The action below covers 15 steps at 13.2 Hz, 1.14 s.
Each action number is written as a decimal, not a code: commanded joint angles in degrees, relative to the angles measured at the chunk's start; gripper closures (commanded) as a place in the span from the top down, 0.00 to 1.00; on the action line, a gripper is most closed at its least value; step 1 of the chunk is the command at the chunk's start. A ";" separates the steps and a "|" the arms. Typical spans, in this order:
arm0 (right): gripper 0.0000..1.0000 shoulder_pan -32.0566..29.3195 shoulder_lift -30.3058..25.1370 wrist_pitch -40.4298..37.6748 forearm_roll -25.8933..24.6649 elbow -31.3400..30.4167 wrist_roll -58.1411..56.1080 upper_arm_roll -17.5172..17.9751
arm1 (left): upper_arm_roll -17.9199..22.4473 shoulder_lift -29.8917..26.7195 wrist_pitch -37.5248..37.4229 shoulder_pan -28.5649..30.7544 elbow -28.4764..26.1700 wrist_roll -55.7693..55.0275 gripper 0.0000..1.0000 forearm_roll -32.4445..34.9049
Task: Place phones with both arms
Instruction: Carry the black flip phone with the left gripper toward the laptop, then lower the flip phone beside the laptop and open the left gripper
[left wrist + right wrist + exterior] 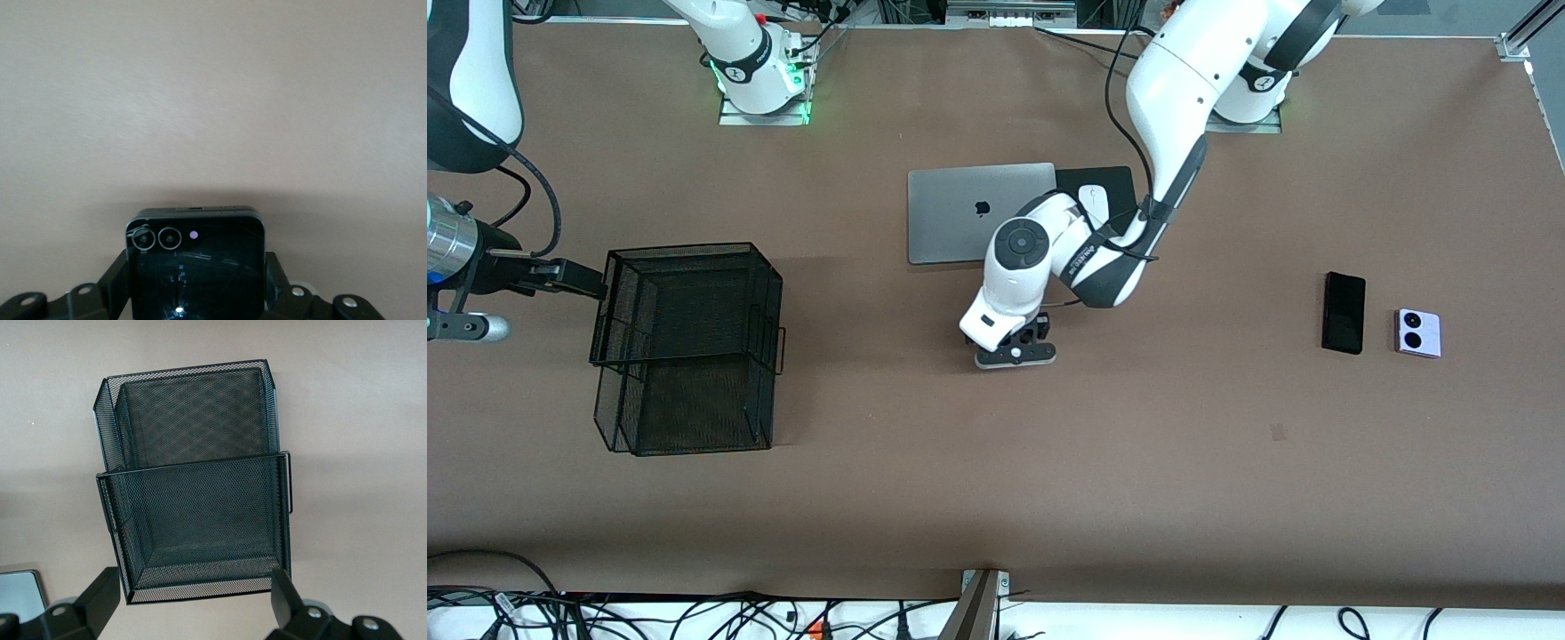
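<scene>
Landmark: silver laptop (pixel 980 222), on brown table (pixel 1049 462).

- Black flip phone (pixel 195 267): lower part cut off, clamped in left gripper (pixel 1016 348), above table just nearer than laptop.
- Slab phone (pixel 1344 312), lavender flip phone (pixel 1418 332): toward left arm's end; slab's long axis near-to-far.
- Right gripper (pixel 200 603): fingers apart, over mesh basket (pixel 685 347), toward right arm's end.

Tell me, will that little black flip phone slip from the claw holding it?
Possibly. The black flip phone looks glossy, so likely slippery. The left gripper is shut on it. It seems rigid, so it shouldn't bend.
</scene>
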 commanded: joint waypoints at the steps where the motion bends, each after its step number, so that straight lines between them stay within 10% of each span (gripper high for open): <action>1: 1.00 -0.19 0.49 -0.91 0.95 1.21 -1.10 -0.05 | 1.05 5.17 -0.08 -1.92 8.27 0.31 0.07 -0.21; 11: 1.00 -0.10 0.49 -0.91 0.95 1.21 -1.10 -0.05 | 2.63 10.73 5.28 -3.42 13.57 -5.73 0.05 -0.30; 12: 1.00 -0.10 0.49 -0.91 0.95 1.21 -1.10 -0.05 | 2.72 10.82 6.07 -3.69 13.49 -7.23 0.16 -0.30; 13: 1.00 -0.10 0.49 -0.91 0.87 1.21 -1.10 -0.05 | 3.07 10.82 6.17 -3.77 13.49 -8.46 0.74 -0.30; 14: 1.00 -0.19 0.49 -1.00 0.87 1.21 -1.10 -0.05 | 3.68 10.73 6.08 -3.86 13.49 -8.91 1.00 -0.38; 15: 1.00 -0.19 0.49 -1.00 0.95 1.21 -1.10 -0.05 | 3.77 10.73 5.99 -3.86 13.49 -10.31 1.00 -0.47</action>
